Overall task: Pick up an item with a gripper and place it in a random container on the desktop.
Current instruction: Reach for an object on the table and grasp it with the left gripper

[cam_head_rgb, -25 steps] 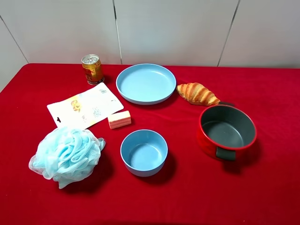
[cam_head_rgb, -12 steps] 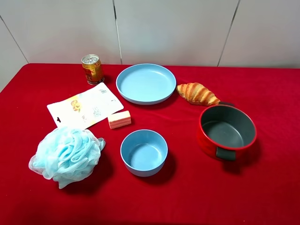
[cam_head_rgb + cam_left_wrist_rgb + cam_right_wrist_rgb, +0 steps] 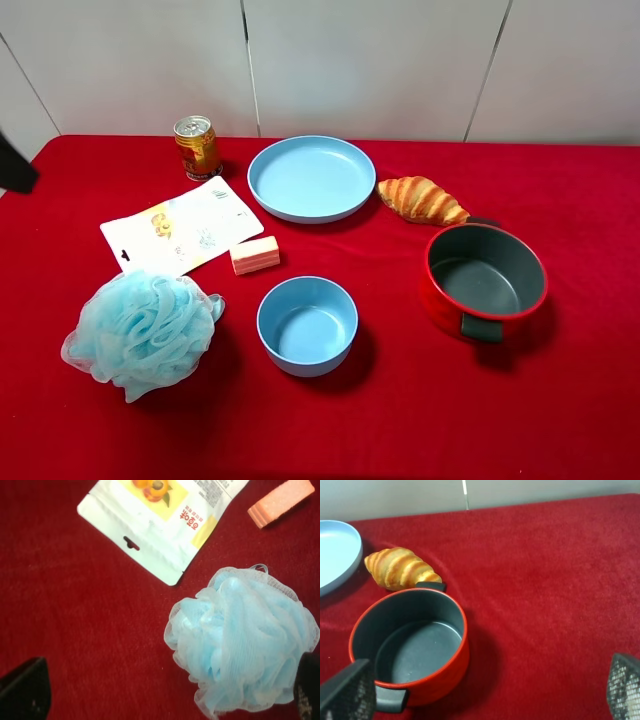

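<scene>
— Jaws apart on both sides. My left gripper [image 3: 162, 692] is spread wide, one fingertip at each edge of its wrist view, clamped on nothing. My right gripper [image 3: 485, 692] is spread just as wide and also holds nothing.

— What differs from half a second ago?

— A dark shape [image 3: 15, 165] has come in at the left edge of the high view, over the far left corner of the table. Everything lying on the table has stayed where it was.

— Where is the block?

— The block [image 3: 255, 255] lies flat on the red cloth [image 3: 560, 400], just beside the near corner of the white packet [image 3: 181, 226]. The bowl [image 3: 307, 326] stands near it, toward the front. My left wrist looks down on the blue mesh sponge [image 3: 143, 333], well apart from the block.

— And the rest of the surface, the room?

— At the back stand a can [image 3: 197, 147] and a wide blue plate [image 3: 311, 178]. A croissant [image 3: 422, 199] lies just beside the red pot [image 3: 484, 280], below my right wrist. Pale wall panels [image 3: 370, 60] with dark seams rise behind the table.
</scene>
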Controlling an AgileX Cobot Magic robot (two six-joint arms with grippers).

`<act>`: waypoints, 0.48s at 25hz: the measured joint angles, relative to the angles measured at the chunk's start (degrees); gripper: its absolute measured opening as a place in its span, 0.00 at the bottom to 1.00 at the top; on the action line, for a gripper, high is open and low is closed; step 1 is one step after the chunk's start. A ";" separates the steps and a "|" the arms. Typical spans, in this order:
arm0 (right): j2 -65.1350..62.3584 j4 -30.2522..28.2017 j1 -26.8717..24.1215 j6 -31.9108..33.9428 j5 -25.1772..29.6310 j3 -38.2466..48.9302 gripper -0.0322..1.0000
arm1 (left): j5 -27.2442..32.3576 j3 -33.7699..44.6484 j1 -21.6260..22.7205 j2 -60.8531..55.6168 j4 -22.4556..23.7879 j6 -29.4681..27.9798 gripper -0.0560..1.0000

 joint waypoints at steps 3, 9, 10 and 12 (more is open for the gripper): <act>0.00 0.00 0.00 0.00 0.00 0.00 0.70 | 0.00 -2.25 -2.02 4.42 -0.18 1.02 0.96; 0.00 0.00 0.00 0.00 0.00 0.00 0.70 | -0.11 -7.16 -6.97 12.98 -0.13 1.67 0.95; 0.00 0.00 0.00 0.00 0.00 0.00 0.70 | -0.11 -8.12 -7.94 14.47 -0.13 1.91 0.95; 0.00 0.00 0.00 0.00 0.00 0.00 0.70 | -0.11 -9.92 -9.77 17.22 -0.07 2.11 0.95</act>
